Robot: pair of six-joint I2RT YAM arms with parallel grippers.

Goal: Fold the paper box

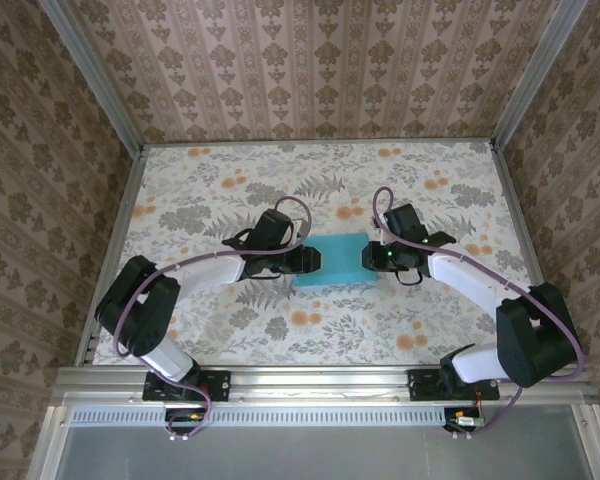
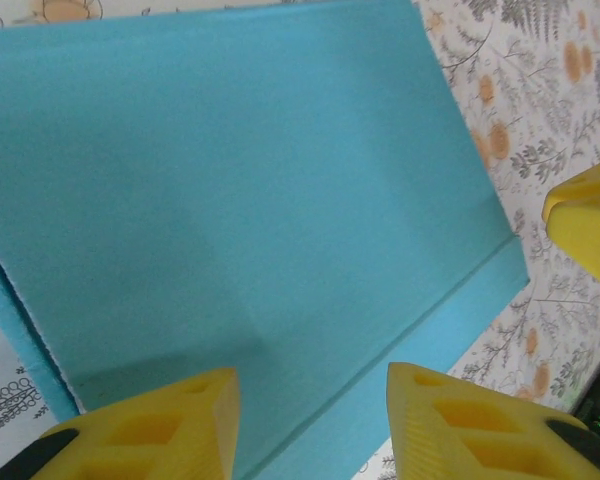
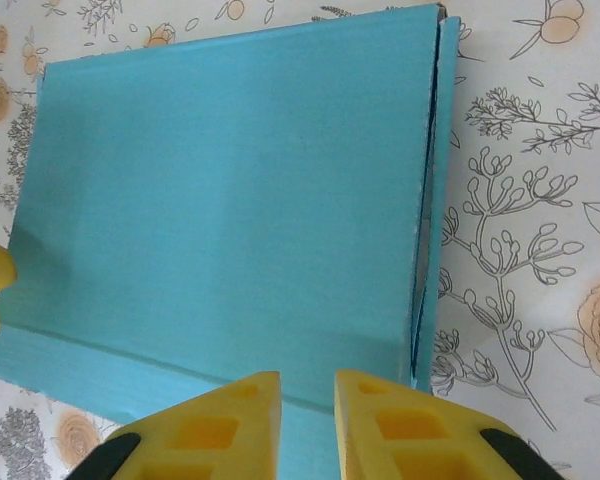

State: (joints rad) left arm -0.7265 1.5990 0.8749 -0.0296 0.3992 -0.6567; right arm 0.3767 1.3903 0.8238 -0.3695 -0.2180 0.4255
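Closure looks like the step in hand: the paper box (image 1: 335, 262) lies in the middle of the counter (image 1: 280, 180) as a shallow turquoise rectangle, lid down, between your two arms. Your left pincer (image 1: 308, 260) sits at its left end, fingers moderately apart and gripping nothing. Your right pincer (image 1: 372, 257) meets the right end with only a narrow gap and also seems to hold nothing. From the right wrist, a dark slit runs between lid and side wall along one short edge, so I judge the lid not fully seated. Your next move likely calls for even downward pressure at both ends without sliding the light card. No brand, label or lettering is readable.
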